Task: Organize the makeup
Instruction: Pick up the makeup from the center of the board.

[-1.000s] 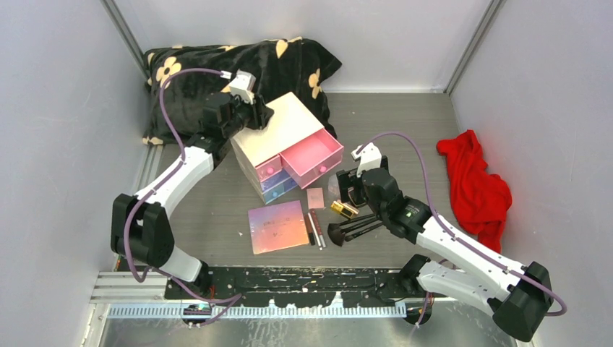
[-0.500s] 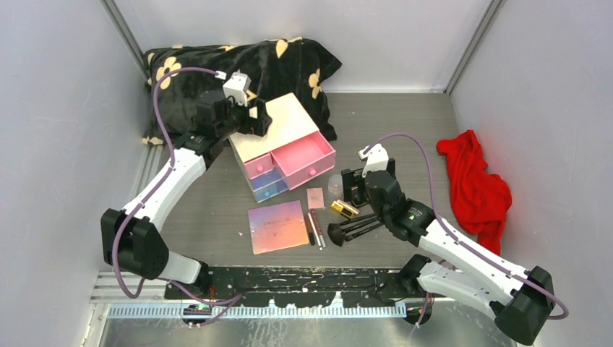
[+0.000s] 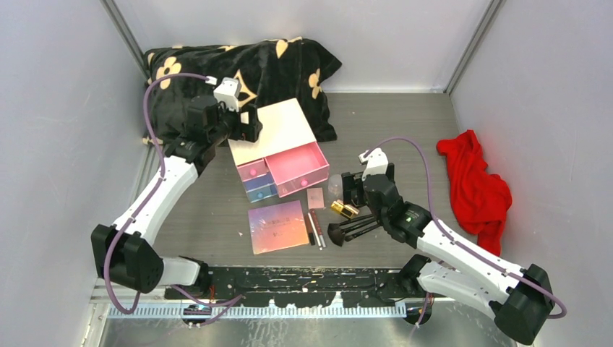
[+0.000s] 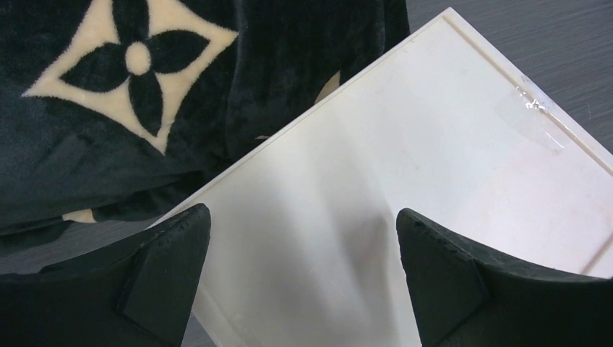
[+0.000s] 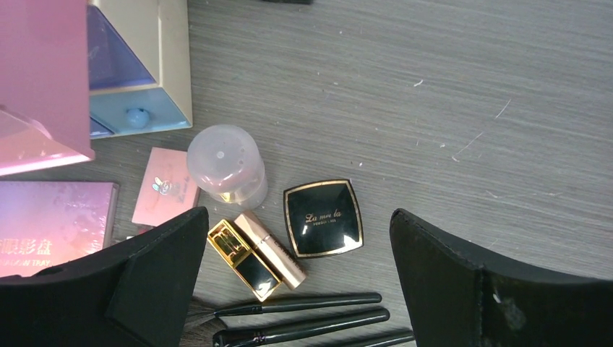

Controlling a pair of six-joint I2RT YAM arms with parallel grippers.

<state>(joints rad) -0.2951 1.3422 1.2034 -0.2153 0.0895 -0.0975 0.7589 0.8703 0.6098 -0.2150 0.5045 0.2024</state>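
Counting makeup on the grey wood-grain bench (image 3: 405,130), all loose near the middle, toward the near edge:
- one flat square iridescent pink-purple palette (image 3: 277,226), face up, nearest the near edge
- one tiny pink square compact (image 3: 315,198), between the palette and the box
- three thin sticks (image 3: 315,230), side by side along the palette's right side
- one gold tube (image 5: 273,249) lying beside a gold-and-black square-ended piece, the two touching
- one black compact with a gold rim (image 5: 322,217), rounded-square in the right wrist view, gold lettering on its lid
- one frosted clear domed cap (image 5: 225,165), just beside the pink compact
- three black-handled brushes (image 3: 358,229), roughly parallel, bristles pointing left

One cream box with pink and blue drawers (image 3: 278,148) sits just beyond the makeup. Its large pink drawer (image 3: 296,166) is pulled out and nothing shows in it; the small drawers to its left are shut. One black plush cushion with cream flowers (image 3: 238,72) fills the far left corner. One red cloth (image 3: 477,184) lies crumpled at the right edge.

Left gripper (image 4: 303,246): jaws spread wide, holding nothing, poised over the far left corner of the box's cream top.

Right gripper (image 5: 296,238): jaws also spread wide and holding nothing, above the black compact and gold tube.
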